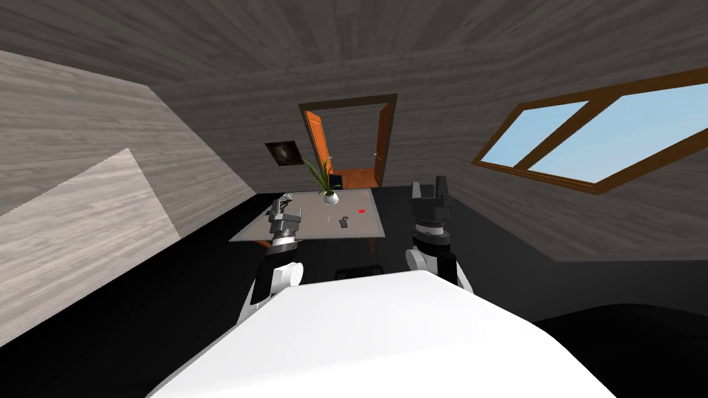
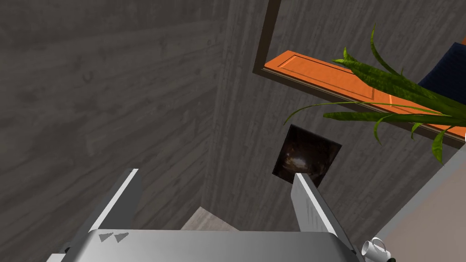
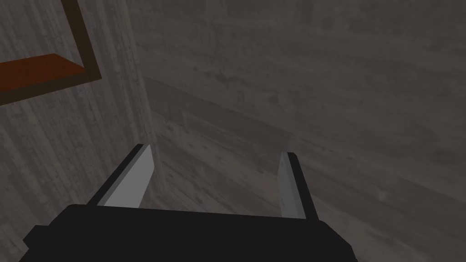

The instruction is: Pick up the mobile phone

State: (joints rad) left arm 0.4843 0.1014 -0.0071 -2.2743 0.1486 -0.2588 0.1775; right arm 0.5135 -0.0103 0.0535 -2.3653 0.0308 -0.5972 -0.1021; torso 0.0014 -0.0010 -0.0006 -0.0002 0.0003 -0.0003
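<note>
The mobile phone (image 1: 343, 222), a small dark slab, lies flat on the grey desk (image 1: 311, 231), close to the near edge and right of its middle, apart from both pincers. A small red item (image 1: 361, 211) lies just beyond it. A potted plant (image 1: 330, 197) stands at the far edge. The left pincer (image 1: 283, 202) hangs over the desk's left edge, blades spread and empty. The right pincer (image 1: 429, 185) is raised off the right edge, also spread and empty.
</note>
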